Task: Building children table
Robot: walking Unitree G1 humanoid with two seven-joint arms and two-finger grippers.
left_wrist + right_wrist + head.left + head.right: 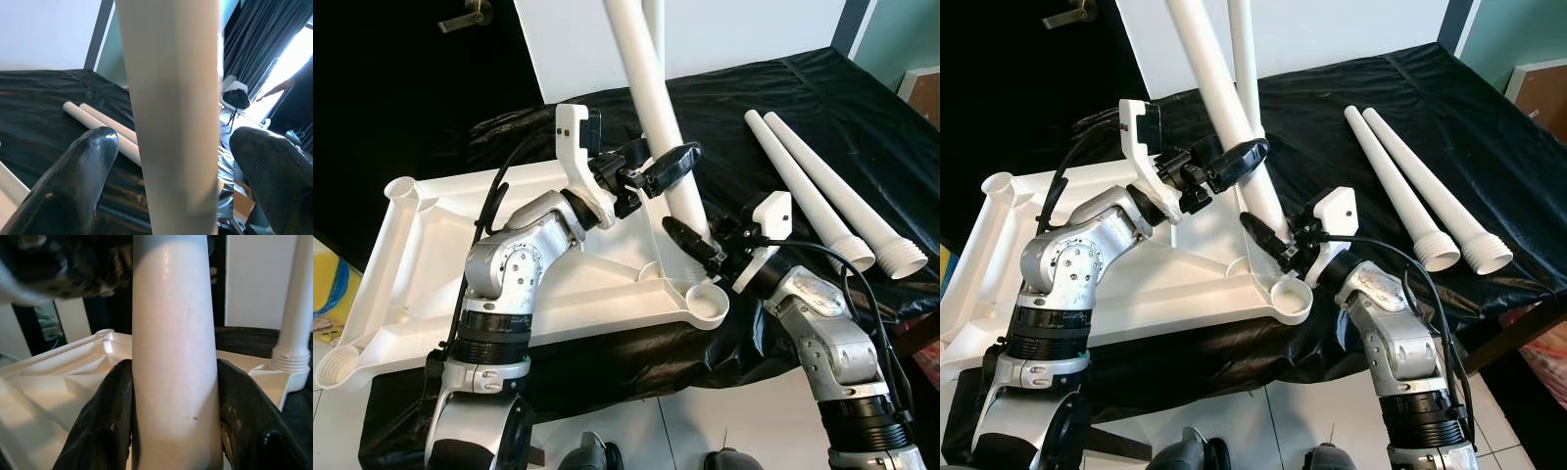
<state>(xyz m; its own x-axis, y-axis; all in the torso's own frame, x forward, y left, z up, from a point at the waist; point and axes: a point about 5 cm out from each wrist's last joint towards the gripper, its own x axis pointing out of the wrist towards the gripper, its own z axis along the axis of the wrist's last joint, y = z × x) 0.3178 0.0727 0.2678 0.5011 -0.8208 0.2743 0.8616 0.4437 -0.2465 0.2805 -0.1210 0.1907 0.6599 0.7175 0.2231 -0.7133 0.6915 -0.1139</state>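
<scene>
While the white tabletop (431, 284) lies upside down on the black-covered surface (862, 147), both grippers attend to one white leg (651, 108) that rises at a slant from the tabletop's corner nearest the right arm. The right gripper (690, 238) is clenched on this leg low down, just above the corner; in the right wrist view its two black fingers (105, 426) press against either side of the tube. The round corner socket (707, 304) sits directly below that gripper and looks empty from above, so whether the leg's foot is seated there or just behind it cannot be told. Higher on the same leg, the left gripper (668, 168) has its fingers spread to either side of the tube; the left wrist view shows gaps between the tube and each finger (83, 181), so it is released rather than clamping. A second leg (296, 318) stands upright in a socket beyond the right gripper. Well apart from the right gripper, on its outer side, two loose legs (832, 196) lie side by side on the surface, with a narrow gap between them.
</scene>
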